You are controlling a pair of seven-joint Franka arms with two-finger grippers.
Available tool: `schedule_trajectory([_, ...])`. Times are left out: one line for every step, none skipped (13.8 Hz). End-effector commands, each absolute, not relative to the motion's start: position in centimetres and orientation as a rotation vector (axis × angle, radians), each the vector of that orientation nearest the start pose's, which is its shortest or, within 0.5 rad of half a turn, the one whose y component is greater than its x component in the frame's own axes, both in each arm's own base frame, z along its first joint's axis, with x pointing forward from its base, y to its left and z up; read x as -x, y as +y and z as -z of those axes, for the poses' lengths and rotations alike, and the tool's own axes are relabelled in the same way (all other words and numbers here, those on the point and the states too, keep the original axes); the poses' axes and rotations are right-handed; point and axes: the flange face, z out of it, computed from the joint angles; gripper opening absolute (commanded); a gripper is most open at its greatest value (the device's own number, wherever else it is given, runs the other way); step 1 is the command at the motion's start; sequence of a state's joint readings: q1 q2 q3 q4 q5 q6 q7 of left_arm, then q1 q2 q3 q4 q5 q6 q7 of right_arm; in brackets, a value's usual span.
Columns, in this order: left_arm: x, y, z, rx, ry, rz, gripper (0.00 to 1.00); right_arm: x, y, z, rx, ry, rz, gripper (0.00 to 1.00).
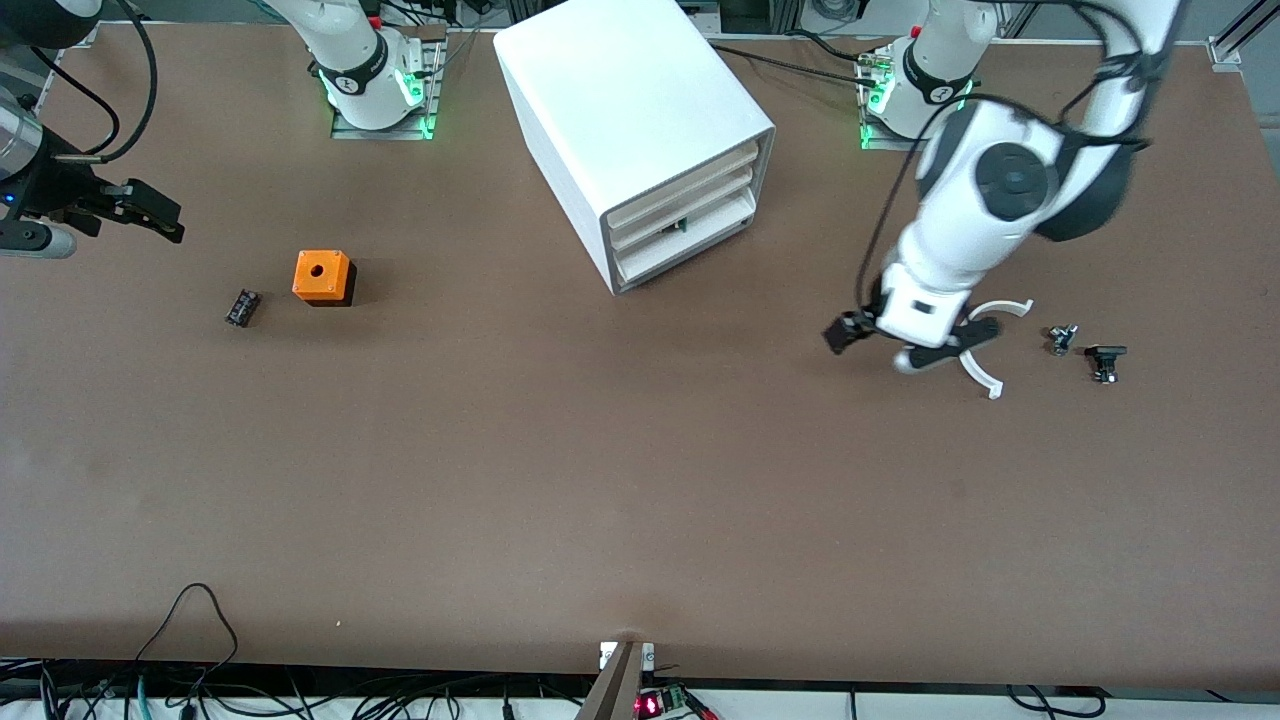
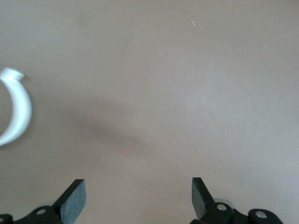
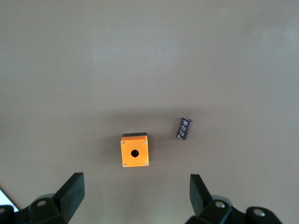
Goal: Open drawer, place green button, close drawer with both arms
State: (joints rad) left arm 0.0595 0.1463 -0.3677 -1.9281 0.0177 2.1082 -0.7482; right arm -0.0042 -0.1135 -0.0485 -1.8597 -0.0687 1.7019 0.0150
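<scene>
The white cabinet (image 1: pixel 640 130) stands in the middle of the table toward the robots' bases, with its three drawers shut. The lowest drawer (image 1: pixel 668 260) has its sloped lip flush with the others. My left gripper (image 1: pixel 905 345) hangs open and empty over the table toward the left arm's end, beside a white curved ring piece (image 1: pixel 985 350). In the left wrist view the gripper (image 2: pixel 138 200) has bare table between its fingers. Two small dark parts (image 1: pixel 1062 338) (image 1: pixel 1105 360) lie beside the ring; I cannot tell whether either is the button. My right gripper (image 1: pixel 150 215) (image 3: pixel 137 198) is open and empty.
An orange cube with a hole (image 1: pixel 322 276) (image 3: pixel 135 151) and a small black block (image 1: pixel 242 307) (image 3: pixel 184 128) lie toward the right arm's end. The white ring piece also shows in the left wrist view (image 2: pixel 16 112). Cables run along the table edge nearest the camera.
</scene>
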Motion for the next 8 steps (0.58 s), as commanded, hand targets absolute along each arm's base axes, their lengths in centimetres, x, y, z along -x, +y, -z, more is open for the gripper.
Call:
schedule_trajectory([-57.2, -14.0, -48.6, 3.096, -0.519, -0.003, 1.00, -52.0, -3.7, -56.5, 3.179, 0.093, -0.051, 1.00])
schedule_trajectory([-56.7, -12.2, -50.3, 3.089, -0.450, -0.029, 1.00, -52.0, -3.7, -56.5, 3.179, 0.095, -0.051, 1.00])
schedule_trajectory([-56.2, -10.4, -51.7, 3.082, -0.412, -0.046, 1.00, -52.0, -3.7, -56.5, 3.179, 0.081, -0.051, 1.00])
schedule_trajectory([-55.5, -8.7, -53.3, 3.077, -0.389, -0.050, 1.00, -52.0, -3.7, -56.5, 3.179, 0.085, -0.051, 1.00])
schedule_trajectory([-54.1, -6.0, -55.6, 3.078, -0.302, -0.062, 1.00, -52.0, -3.7, -56.4, 3.179, 0.078, -0.053, 1.00])
schedule_trajectory([-53.6, -4.2, -56.8, 3.086, -0.237, -0.062, 1.00, -52.0, -3.7, -56.4, 3.179, 0.076, -0.054, 1.00])
schedule_trajectory([-52.8, -1.8, -58.3, 3.095, -0.189, -0.052, 1.00, -52.0, -3.7, -56.4, 3.178, 0.076, -0.053, 1.00])
schedule_trajectory([-52.8, -1.4, -59.6, 3.097, -0.183, -0.038, 1.00, -52.0, -3.7, -56.4, 3.178, 0.076, -0.053, 1.00])
